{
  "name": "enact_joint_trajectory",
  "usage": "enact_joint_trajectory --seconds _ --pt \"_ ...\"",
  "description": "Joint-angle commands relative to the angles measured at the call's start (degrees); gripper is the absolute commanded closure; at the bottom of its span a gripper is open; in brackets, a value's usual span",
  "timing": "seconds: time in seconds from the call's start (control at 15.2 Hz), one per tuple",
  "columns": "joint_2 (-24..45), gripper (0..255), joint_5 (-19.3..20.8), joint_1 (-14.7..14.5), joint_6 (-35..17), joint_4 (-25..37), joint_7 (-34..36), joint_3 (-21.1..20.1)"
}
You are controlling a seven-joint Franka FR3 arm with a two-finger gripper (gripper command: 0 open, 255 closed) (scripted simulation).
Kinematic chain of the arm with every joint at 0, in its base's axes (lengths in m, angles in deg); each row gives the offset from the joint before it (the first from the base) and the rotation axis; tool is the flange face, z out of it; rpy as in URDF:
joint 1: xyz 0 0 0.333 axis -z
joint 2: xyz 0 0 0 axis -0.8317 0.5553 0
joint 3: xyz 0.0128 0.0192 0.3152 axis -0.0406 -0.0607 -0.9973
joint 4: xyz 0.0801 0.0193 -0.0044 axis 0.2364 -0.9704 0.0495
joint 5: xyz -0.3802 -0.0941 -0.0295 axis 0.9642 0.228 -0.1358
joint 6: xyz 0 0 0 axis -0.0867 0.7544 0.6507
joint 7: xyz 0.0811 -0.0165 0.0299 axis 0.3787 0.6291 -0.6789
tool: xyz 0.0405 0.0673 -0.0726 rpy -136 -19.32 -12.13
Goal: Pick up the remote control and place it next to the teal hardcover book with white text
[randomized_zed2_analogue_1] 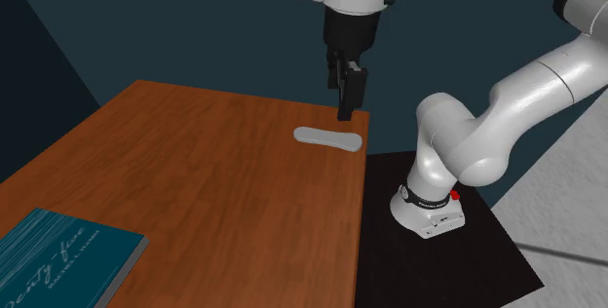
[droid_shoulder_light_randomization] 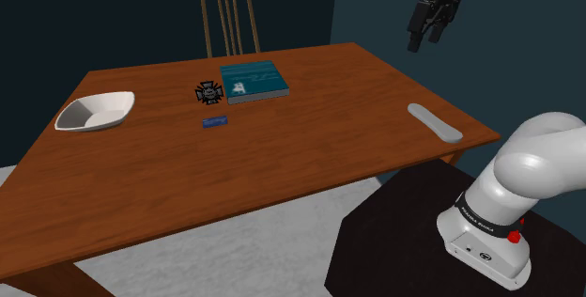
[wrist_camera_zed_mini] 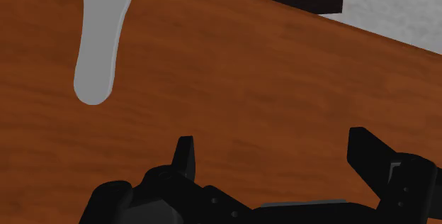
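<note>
Hovering above the wooden table [droid_shoulder_light_randomization: 282, 164] near the edge closest to the stand [droid_shoulder_light_randomization: 404, 239], the black hand [wrist_camera_zed_mini: 275, 152] is released, its fingers apart with nothing between them. The grey remote control [droid_shoulder_light_randomization: 434, 122] lies flat by that edge, off to one side of the hand and untouched. The teal hardcover book [droid_shoulder_light_randomization: 253, 81] lies well apart, towards the chair [droid_shoulder_light_randomization: 229, 18].

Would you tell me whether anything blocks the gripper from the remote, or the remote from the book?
Nothing visible does. The open black gripper hangs above and near the grey oblong remote, and bare wooden table lies between it and the teal hardcover book.
</note>
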Motion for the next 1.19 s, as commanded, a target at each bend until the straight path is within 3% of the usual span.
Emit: enact_joint_trajectory --seconds 0.0,0.59,1.12 --pt "0.0 0 0.0 0.0 0.0 0.0 0.0 0.0" --pt "-3.1 0 4.8 4.5 -11.0 -14.8 -4.1 7.4" --pt "-1.1 0 10.2 10.1 -22.4 -24.7 -8.0 15.1"
